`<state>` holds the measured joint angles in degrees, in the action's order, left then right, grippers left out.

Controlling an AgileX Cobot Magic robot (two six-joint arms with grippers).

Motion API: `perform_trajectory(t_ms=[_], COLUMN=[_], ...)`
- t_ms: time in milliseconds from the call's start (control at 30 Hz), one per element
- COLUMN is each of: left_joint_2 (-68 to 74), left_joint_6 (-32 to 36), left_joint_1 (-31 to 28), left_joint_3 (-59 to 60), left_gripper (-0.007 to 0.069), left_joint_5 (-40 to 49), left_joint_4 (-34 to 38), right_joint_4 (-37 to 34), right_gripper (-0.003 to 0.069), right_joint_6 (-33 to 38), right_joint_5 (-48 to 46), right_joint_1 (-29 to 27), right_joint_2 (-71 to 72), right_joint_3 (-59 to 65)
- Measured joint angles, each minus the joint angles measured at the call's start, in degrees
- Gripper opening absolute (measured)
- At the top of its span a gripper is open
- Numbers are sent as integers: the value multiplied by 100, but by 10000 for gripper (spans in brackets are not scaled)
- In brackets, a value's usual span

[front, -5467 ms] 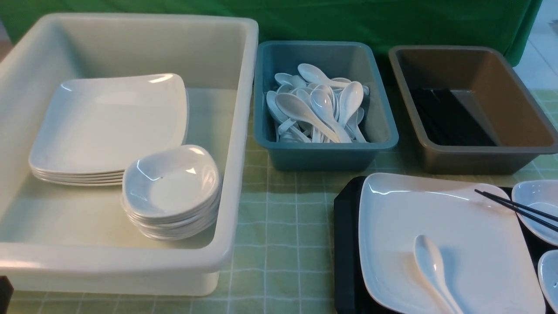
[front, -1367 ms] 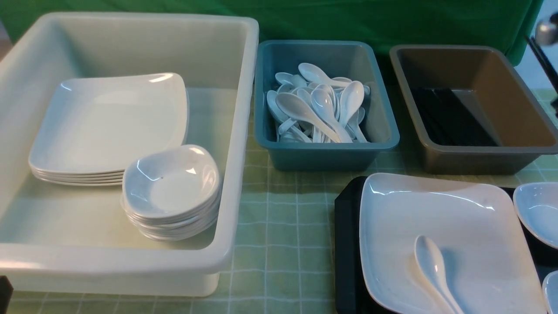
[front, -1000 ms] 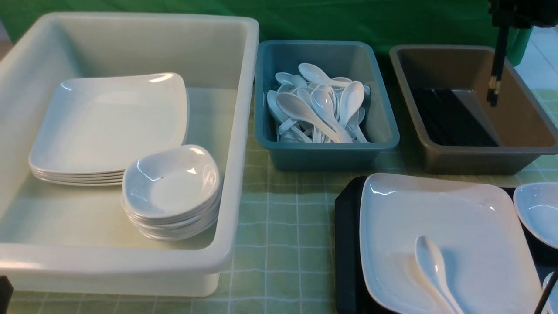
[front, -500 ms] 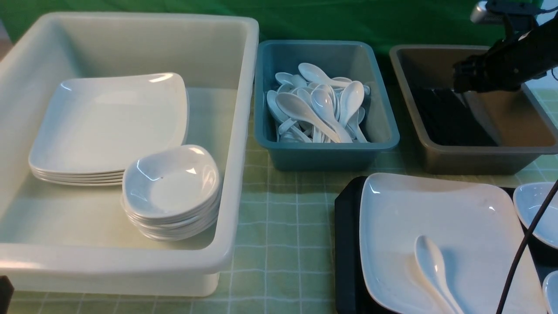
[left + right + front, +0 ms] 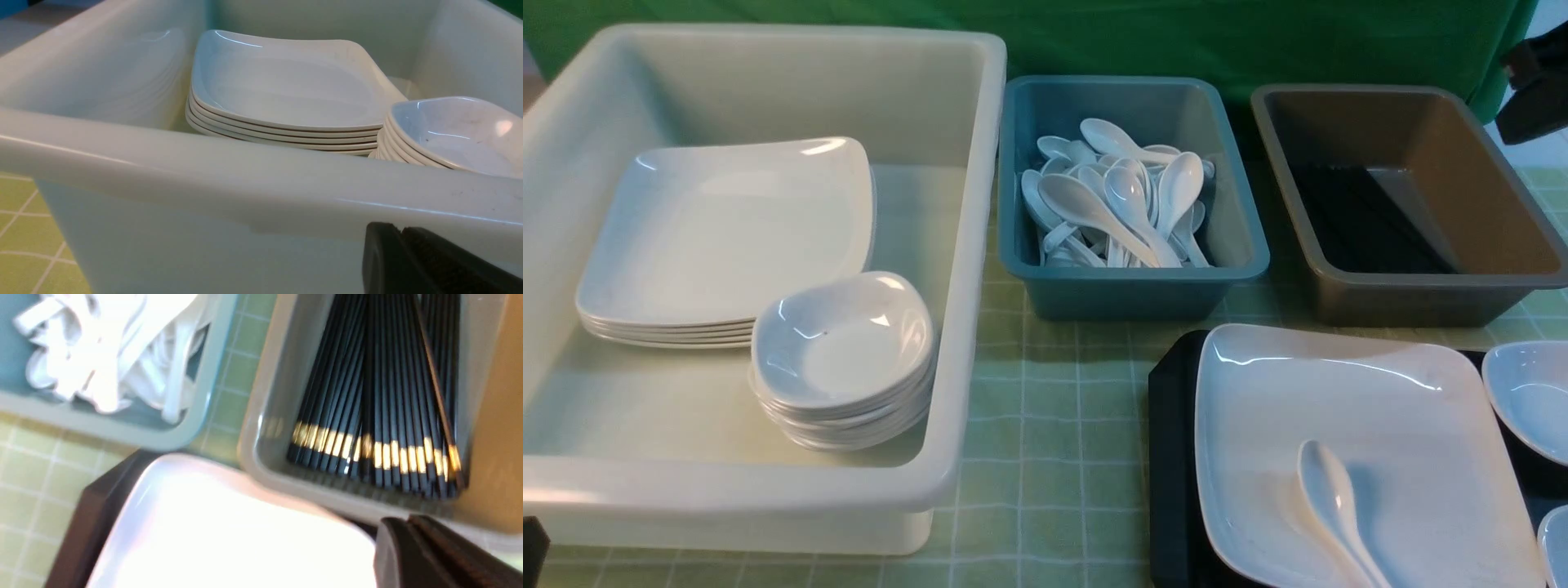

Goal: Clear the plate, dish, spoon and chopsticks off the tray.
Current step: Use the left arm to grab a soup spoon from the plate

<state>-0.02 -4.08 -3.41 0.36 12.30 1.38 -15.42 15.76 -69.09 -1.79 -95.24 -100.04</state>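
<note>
The right arm [image 5: 1534, 94] shows only as a dark block above the far right edge of the table [image 5: 1045, 425], raised well clear of it. Its wrist tips downward, so its camera looks steeply at the surface. The right gripper [image 5: 404, 528] has its two dark fingers [image 5: 449, 559] pressed flat together, with nothing between them. The left gripper [image 5: 392, 241] sits low by the table's near edge, on the left side, roughly level and pointing forward. Only the tips show, one with a rough pad [image 5: 449, 257], and whether the jaws are closed cannot be told.
</note>
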Motion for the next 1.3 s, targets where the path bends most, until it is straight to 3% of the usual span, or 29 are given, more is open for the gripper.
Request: perform_trajectory(t_ms=[367, 633, 700, 733, 833, 933, 1100, 1233, 1300], left_joint_2=[0, 0, 0, 0, 0, 0, 0, 147, 700], left_joint_6=[0, -144, -1013, -1187, -2290, -2773, -3053, -2704, -2334], left_joint_1=[0, 4, 4, 4, 4, 4, 55, 232, 310], left_joint_3=[0, 0, 0, 0, 0, 0, -59, -1293, -2498], left_gripper=[40, 42, 43, 43, 46, 52, 54, 52, 34], left_joint_5=[0, -249, -604, -647, -861, -928, -1197, -1071, -398], left_joint_4=[0, 6, 1294, 1423, 3027, 3460, 3650, 3161, 2570], right_joint_4=[4, 34, 71, 81, 132, 152, 152, 154, 154], right_gripper=[10, 14, 18, 18, 19, 21, 29, 34, 38], right_joint_6=[-94, 88, 100, 100, 111, 131, 131, 131, 131], right_joint_5=[132, 368, 441, 450, 619, 902, 1149, 1252, 1346], right_joint_1=[0, 0, 0, 0, 0, 0, 0, 0, 0], right_joint_2=[3162, 4964, 5691, 5743, 6484, 7063, 7426, 7426, 7426], right_joint_3=[3280, 4903, 5330, 5389, 5769, 6025, 6219, 6260, 6260])
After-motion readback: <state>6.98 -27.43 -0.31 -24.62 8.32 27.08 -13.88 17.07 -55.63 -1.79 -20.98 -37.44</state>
